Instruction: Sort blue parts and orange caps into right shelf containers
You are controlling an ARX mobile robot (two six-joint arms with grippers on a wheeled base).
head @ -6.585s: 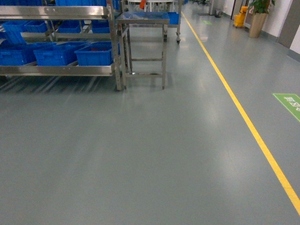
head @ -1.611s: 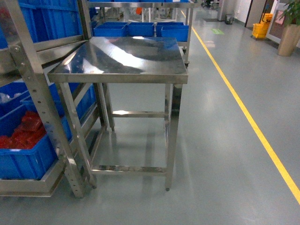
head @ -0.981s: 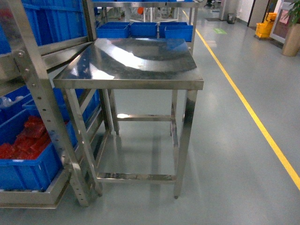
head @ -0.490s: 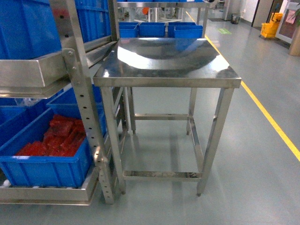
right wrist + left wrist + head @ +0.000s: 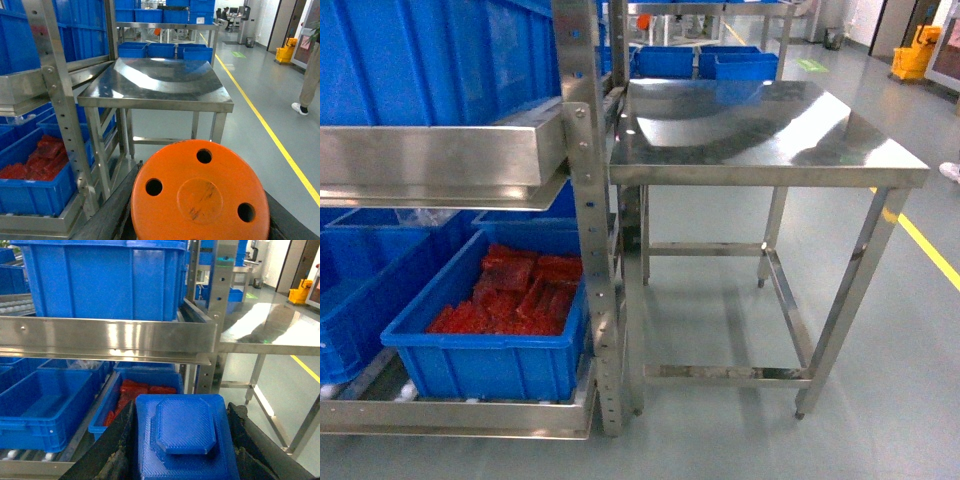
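No text, label, brand or number can be read in any view.

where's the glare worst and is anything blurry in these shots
Head view: broad white glare on the steel table top. Left wrist view: the shelf rail shines bright; the blue part sits close but sharp. Right wrist view: the orange cap fills the foreground, slightly soft.

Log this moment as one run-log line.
phase: at shelf | left gripper: shut on blue part | right gripper: shut on orange cap | steel table: bare | lower crate: red pieces
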